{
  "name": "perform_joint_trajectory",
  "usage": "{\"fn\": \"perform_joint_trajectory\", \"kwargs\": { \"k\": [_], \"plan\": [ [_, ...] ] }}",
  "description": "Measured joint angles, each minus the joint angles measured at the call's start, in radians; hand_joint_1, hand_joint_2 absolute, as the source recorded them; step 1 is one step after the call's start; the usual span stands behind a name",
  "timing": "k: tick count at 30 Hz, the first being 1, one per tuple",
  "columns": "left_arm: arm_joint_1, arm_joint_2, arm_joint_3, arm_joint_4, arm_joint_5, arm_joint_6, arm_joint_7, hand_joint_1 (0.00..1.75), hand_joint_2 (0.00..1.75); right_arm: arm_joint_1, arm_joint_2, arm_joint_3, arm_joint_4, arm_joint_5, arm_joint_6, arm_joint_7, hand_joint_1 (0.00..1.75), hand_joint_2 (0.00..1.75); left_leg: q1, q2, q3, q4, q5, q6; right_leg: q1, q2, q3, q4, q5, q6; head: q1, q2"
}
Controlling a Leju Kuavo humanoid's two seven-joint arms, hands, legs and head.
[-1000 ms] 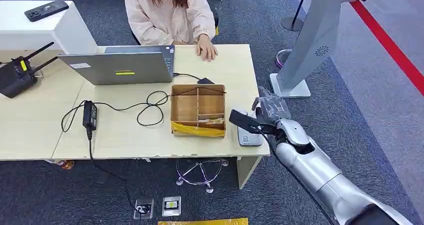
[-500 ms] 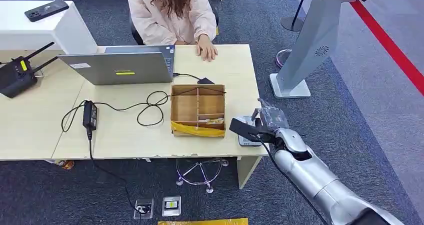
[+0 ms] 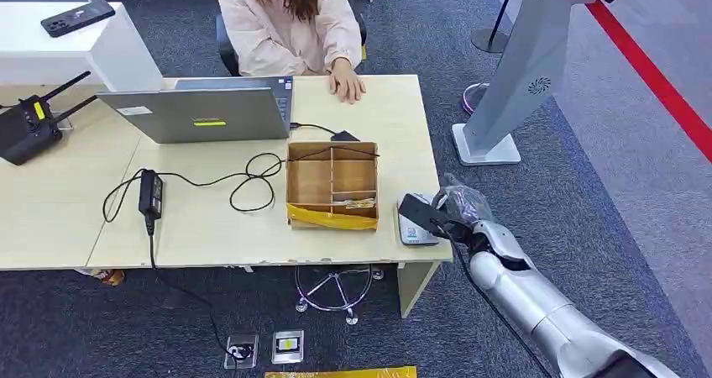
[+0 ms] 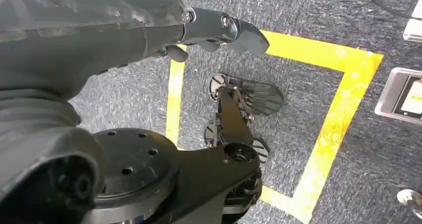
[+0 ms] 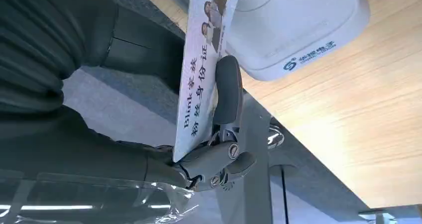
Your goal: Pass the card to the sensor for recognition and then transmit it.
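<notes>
Gripping the card (image 5: 201, 79) edge-on, right hand (image 3: 458, 208) hovers it over the white sensor (image 5: 293, 22), lower right of frame, prob. for reading; left hand (image 4: 219, 32) hangs, fingers curled on nothing.

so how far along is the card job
Done: the right hand already grips the card. In hand: the card hangs over the white sensor at the desk corner, apparently for reading. Left: confirming recognition and passing it on, perhaps to the seated person.
</notes>
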Motion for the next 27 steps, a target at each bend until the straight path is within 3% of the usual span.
{"fn": "perform_joint_trajectory", "kwargs": {
  "k": [9, 21, 27],
  "plan": [
    [0.000, 0.000, 0.000, 0.000, -0.010, 0.002, -0.002, 0.00, 0.00, 0.000, -0.001, -0.006, 0.024, -0.006, -0.012, -0.007, 1.75, 1.75, 0.000, 0.001, 0.000, 0.000, 0.000, 0.000, 0.000, 0.001, 0.000, 0.000, 0.001, 0.000, 0.000, 0.000],
    [0.000, 0.000, -0.010, 0.000, -0.021, -0.001, -0.002, 0.00, 0.00, -0.028, -0.031, -0.023, -0.069, 0.015, 0.003, 0.055, 1.75, 1.75, 0.000, 0.002, 0.000, 0.000, 0.000, 0.000, 0.000, 0.002, 0.000, 0.000, 0.002, 0.000, 0.000, 0.000],
    [0.000, 0.000, -0.023, 0.000, -0.035, -0.005, -0.002, 0.00, 0.00, -0.136, -0.039, -0.020, -0.201, 0.068, 0.109, 0.170, 1.75, 1.75, 0.000, 0.005, 0.000, 0.000, 0.001, 0.000, 0.000, 0.004, -0.001, 0.000, 0.003, 0.001, 0.000, 0.000]
  ]
}}
